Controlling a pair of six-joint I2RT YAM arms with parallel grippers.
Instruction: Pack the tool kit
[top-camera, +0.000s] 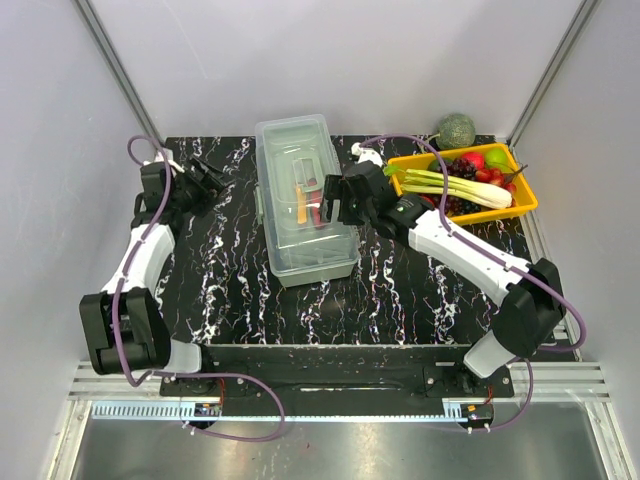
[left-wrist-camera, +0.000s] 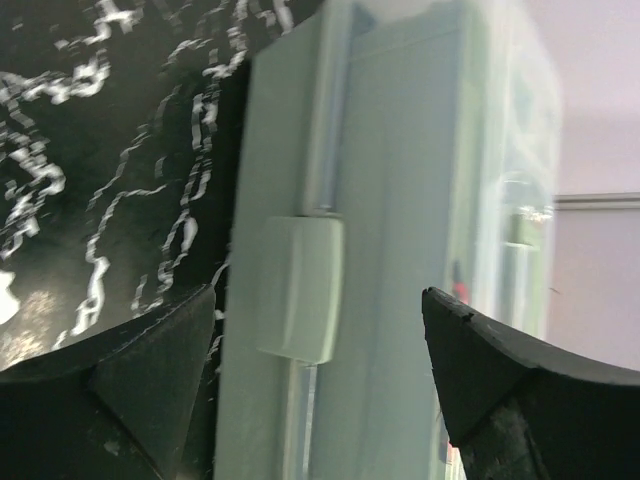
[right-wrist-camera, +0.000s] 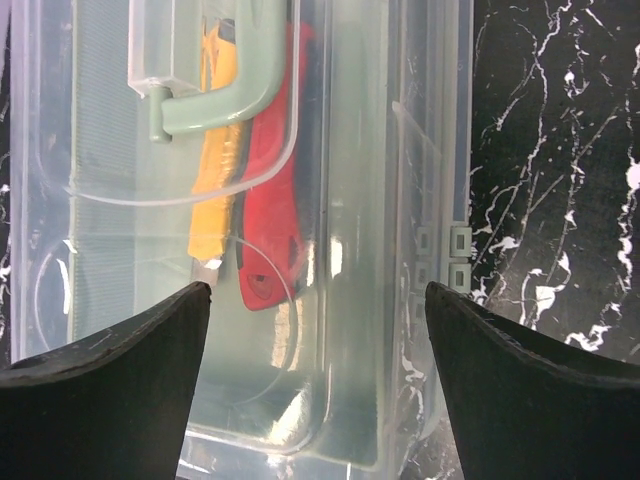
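The pale grey-green rectangular plastic toolbox (top-camera: 300, 235) with its translucent clear lid down lies in the middle of the black white-veined table (top-camera: 380, 290). Through the lid a yellow utility knife (right-wrist-camera: 215, 190) and a red utility knife (right-wrist-camera: 275, 200) show side by side under the grey-green carrying handle (right-wrist-camera: 225, 105). The left gripper (top-camera: 212, 180) stands just beside the toolbox's left long wall with its jaws spread wide, the pale grey-green plastic latch (left-wrist-camera: 298, 290) framed between them. Whether that latch is snapped home cannot be told. The right gripper (top-camera: 328, 200) hangs over the toolbox's right half, also spread and holding nothing, and the wrist view does not settle whether it touches the lid. The main risk is the toolbox sliding: it looks light and sits on a smooth top, so a sideways push on the latch with nothing bracing the far wall would likely shove it toward the orange-yellow plastic tray (top-camera: 525, 205) of produce to its right. An off-centre closing could slip off the small tab. A hard press on the lid's right edge could tip the toolbox or flex the lid.
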